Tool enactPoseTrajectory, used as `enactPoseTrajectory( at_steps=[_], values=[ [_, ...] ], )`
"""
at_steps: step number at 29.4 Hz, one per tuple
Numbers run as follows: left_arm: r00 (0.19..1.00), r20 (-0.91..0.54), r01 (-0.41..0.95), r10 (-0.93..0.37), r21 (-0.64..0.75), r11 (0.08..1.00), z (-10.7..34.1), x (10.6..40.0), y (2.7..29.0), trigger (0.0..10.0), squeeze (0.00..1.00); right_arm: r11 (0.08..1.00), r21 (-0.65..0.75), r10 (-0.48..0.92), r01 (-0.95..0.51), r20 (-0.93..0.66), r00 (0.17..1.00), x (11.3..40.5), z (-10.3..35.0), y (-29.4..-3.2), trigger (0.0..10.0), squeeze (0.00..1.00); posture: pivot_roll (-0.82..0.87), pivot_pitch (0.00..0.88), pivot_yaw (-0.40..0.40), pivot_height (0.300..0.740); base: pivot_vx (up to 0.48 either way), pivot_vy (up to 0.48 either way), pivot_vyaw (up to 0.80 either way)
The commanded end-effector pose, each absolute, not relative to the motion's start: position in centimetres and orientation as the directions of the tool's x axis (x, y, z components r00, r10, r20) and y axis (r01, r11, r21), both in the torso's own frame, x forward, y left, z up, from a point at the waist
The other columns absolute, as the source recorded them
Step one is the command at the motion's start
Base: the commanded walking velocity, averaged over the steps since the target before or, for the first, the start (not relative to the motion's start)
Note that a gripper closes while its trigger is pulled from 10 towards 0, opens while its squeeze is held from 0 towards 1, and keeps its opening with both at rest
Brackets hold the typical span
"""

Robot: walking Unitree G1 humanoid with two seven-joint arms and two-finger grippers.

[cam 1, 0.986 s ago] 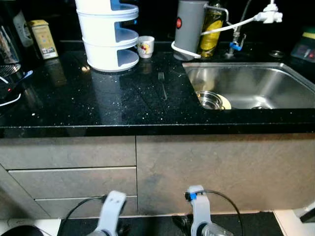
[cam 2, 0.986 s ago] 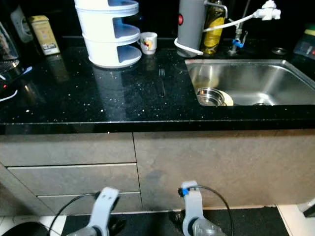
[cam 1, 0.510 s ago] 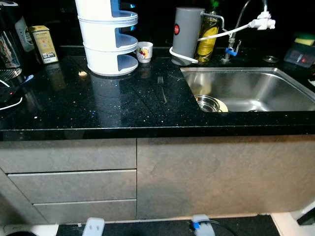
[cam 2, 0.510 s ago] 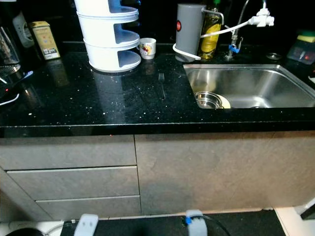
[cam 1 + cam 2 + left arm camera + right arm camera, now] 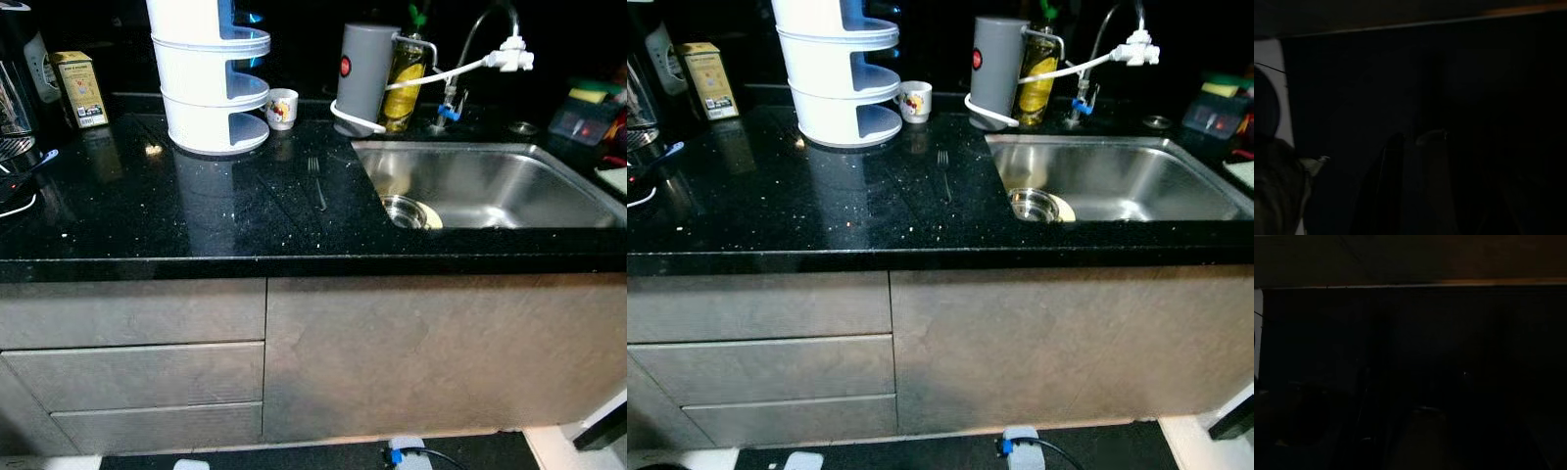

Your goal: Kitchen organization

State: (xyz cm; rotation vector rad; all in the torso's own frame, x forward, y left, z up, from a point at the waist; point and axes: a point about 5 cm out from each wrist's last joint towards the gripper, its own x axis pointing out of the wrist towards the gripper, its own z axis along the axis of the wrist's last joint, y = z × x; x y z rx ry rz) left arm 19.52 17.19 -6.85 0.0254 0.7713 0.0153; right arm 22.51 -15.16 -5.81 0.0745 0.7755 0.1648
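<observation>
Below counter (image 5: pixel 196 211), arms low (idle)

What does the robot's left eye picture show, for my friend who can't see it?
A shiny black kitchen counter with a fork lying on it beside a steel sink that holds a small metal bowl. At the back stand a white tiered rack, a little cup, a grey canister and an oil bottle. Grey drawers sit below.
</observation>
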Motion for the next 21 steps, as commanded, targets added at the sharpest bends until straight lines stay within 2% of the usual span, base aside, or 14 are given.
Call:
enactPoseTrajectory(
  at_steps=[1,4,9,11,12,13,16,19,21],
  values=[
    [0.709,-0.701,-0.033,0.075,0.074,0.997,-7.2,19.0,17.9,10.0,0.0,0.988,0.11,0.156,-0.111,-0.737,0.657,21.2,-6.8,-15.5,10.0,0.0,0.03,0.127,-0.047,0.74,0.0,0.0,0.0],
    [0.726,-0.687,0.012,0.03,0.056,0.998,-7.0,19.2,17.6,10.0,0.0,0.99,0.138,0.095,0.008,-0.724,0.683,21.4,-6.6,-16.4,10.0,0.0,0.05,0.109,-0.063,0.74,0.0,0.0,0.0],
    [0.711,-0.698,-0.049,0.079,0.062,0.997,-7.2,19.0,18.8,10.0,0.0,0.99,0.138,0.126,-0.032,-0.75,0.649,20.6,-7.2,-16.1,10.0,0.0,0.03,0.107,-0.031,0.74,0.0,0.0,0.0],
    [0.713,-0.699,-0.032,0.058,0.051,0.998,-7.2,19.0,18.8,10.0,0.0,0.981,0.195,0.132,0.021,-0.732,0.669,21.0,-7.0,-16.0,10.0,0.0,0.02,0.113,-0.032,0.74,0.0,0.0,0.0],
    [0.722,-0.689,-0.019,0.062,0.07,0.997,-7.1,19.0,18.9,10.0,0.0,0.981,0.193,0.143,-0.002,-0.722,0.677,21.0,-6.9,-15.8,10.0,0.0,0.02,0.116,-0.035,0.74,0.0,0.0,0.0],
    [0.722,-0.686,-0.035,0.094,0.099,0.994,-7.1,19.1,19.3,10.0,0.0,0.979,0.195,0.19,-0.066,-0.732,0.655,20.6,-7.2,-15.2,10.0,0.0,0.02,0.112,-0.034,0.74,0.0,0.0,0.0],
    [0.724,-0.683,-0.045,0.098,0.096,0.994,-7.0,19.1,19.4,10.0,0.0,0.979,0.18,0.199,-0.095,-0.756,0.624,20.0,-7.5,-15.1,10.0,0.0,0.01,0.128,-0.027,0.74,0.0,0.0,0.0],
    [0.733,-0.677,-0.008,0.068,0.091,0.996,-7.0,19.3,18.8,10.0,0.0,0.978,0.199,0.199,-0.068,-0.77,0.606,19.4,-7.9,-15.1,10.0,0.0,0.02,0.15,-0.028,0.74,0.0,0.0,0.0],
    [0.739,-0.672,0.001,0.052,0.078,0.997,-7.0,19.3,18.4,10.0,0.0,0.955,0.294,0.256,-0.031,-0.771,0.583,18.8,-8.2,-14.6,10.0,0.0,0.03,0.18,-0.02,0.74,0.0,0.0,0.0]
  ],
)
